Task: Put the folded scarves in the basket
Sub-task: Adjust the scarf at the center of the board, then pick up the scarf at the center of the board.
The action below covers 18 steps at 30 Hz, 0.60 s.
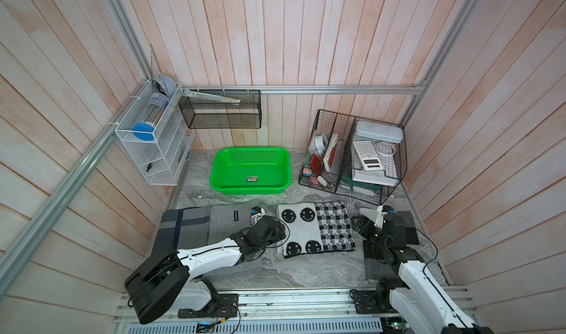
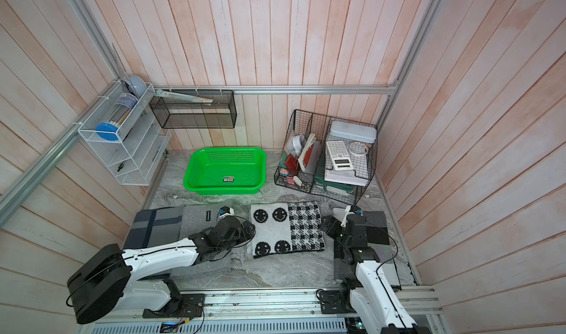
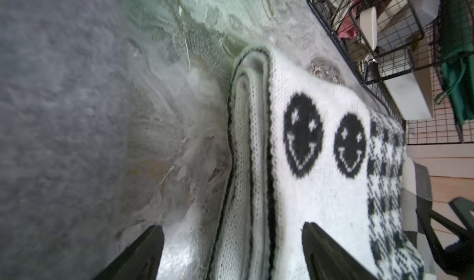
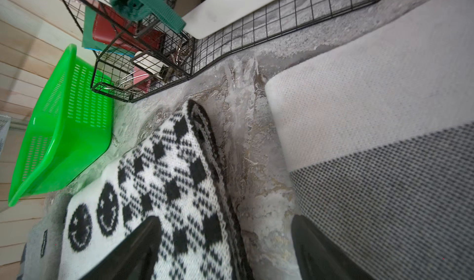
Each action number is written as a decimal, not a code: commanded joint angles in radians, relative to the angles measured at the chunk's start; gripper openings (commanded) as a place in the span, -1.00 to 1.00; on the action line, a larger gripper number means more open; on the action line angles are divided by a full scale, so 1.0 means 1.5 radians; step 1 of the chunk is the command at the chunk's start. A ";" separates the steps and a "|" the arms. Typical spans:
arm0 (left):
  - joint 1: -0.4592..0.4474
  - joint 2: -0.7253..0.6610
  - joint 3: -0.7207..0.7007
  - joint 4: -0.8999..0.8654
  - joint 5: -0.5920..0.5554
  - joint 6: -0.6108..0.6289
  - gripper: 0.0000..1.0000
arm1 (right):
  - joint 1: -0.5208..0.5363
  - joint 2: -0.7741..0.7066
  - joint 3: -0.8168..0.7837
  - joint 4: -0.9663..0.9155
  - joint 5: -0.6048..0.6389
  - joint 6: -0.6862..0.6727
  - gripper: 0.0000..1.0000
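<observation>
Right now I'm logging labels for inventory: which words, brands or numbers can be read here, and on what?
Sticker in the green basket: too small to read.
Black label on the grey scarf: lettering too blurred.
Calculator in the black wire organiser: keys and brand unreadable.
Black-and-white knitted scarf: smiley faces only, no words.

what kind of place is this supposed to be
Probably a robot test cell dressed as a home storage nook: pale wooden plank walls on an aluminium frame, a black wire-grid desk organiser holding a white calculator, and two white-and-black robot arms mounted on a front rail.
</observation>
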<state>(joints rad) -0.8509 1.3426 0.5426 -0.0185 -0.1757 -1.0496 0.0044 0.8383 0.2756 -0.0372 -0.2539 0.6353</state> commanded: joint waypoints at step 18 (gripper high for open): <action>-0.016 0.112 0.029 0.080 -0.001 -0.041 0.79 | -0.011 0.180 0.013 0.109 -0.141 -0.035 0.61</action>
<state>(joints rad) -0.8715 1.4803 0.5694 0.0887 -0.1661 -1.0939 -0.0154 1.0889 0.2817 0.1009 -0.4263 0.6048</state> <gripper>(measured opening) 0.897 0.804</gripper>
